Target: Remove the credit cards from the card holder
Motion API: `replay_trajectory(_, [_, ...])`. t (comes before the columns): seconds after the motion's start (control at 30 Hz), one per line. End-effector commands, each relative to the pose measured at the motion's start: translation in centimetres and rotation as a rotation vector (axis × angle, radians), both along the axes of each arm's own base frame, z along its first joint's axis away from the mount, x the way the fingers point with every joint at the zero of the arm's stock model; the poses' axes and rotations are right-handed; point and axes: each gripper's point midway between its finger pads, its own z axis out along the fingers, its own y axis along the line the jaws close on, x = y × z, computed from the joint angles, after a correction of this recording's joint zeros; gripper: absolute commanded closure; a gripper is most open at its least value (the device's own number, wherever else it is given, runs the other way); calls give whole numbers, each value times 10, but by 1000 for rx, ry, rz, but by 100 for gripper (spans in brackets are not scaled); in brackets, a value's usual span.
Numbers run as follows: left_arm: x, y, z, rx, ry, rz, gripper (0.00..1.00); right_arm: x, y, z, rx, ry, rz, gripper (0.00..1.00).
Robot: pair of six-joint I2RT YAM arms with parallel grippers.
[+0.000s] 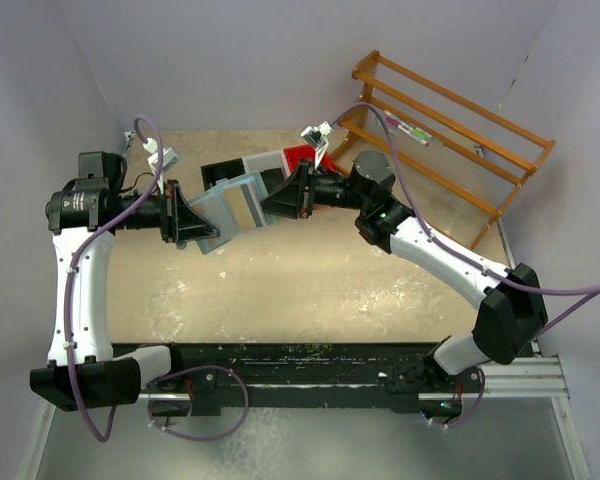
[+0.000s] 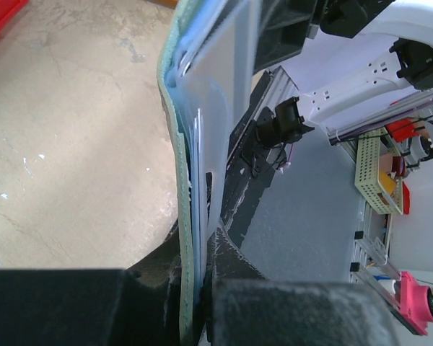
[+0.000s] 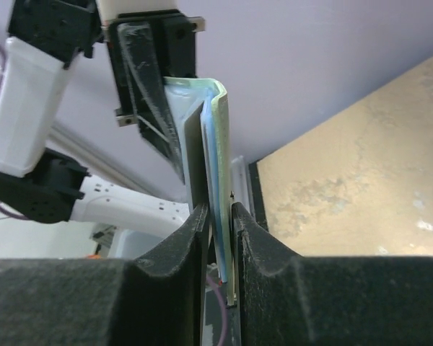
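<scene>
The card holder (image 1: 230, 208), a mint-green wallet with clear pocket pages, hangs open in the air between my two grippers over the table's back half. My left gripper (image 1: 196, 222) is shut on its left cover; the left wrist view shows the green cover (image 2: 175, 151) and pages edge-on between the jaws of that left gripper (image 2: 196, 263). My right gripper (image 1: 276, 200) is slightly open and opening around the opposite side, and in its wrist view the right gripper (image 3: 220, 227) has the green cover (image 3: 221, 122) and bluish pages between its parted fingers. A pale grey rectangle (image 1: 244, 203) shows behind a clear pocket; I cannot tell whether it is one of the credit cards.
Black (image 1: 220, 172), grey (image 1: 262, 160) and red (image 1: 300, 155) bins stand at the back just behind the wallet. A wooden rack (image 1: 450, 130) leans at the back right. Grey walls close in the left side and the back.
</scene>
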Motion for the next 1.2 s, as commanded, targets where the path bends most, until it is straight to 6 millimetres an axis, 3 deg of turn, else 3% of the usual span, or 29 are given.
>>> replay_trajectory(0.0, [-6,-5,22,-48,-68,-38,100,7,-2,14,-28,-95,-98,76])
replay_trajectory(0.13, [-8,-6,24,-52,-71,-40,100,4,4,13,-40,-103,-96,55])
replay_trajectory(0.27, [-8,-6,23,-50,-72,-40,100,-12,13,20,-5,-140,-30,48])
replay_trajectory(0.3, [-7,-6,23,-50,-71,-40,100,-18,16,22,8,-146,-10,50])
replay_trajectory(0.43, [-5,-5,19,-44,-69,-37,100,-27,26,26,-2,-145,4,73])
replay_trajectory(0.6, [-8,-6,16,-58,-88,-65,73,-8,14,20,-90,-159,-147,100])
replay_trajectory(0.8, [-13,-8,13,-70,-125,-91,45,16,-18,26,-245,-261,-383,100])
replay_trajectory(1.0, [1,-7,4,-78,-103,-45,38,19,-32,48,-326,-372,-527,100])
replay_trajectory(1.17, [6,-8,3,-111,-98,-34,35,19,-31,45,-404,-423,-562,100])
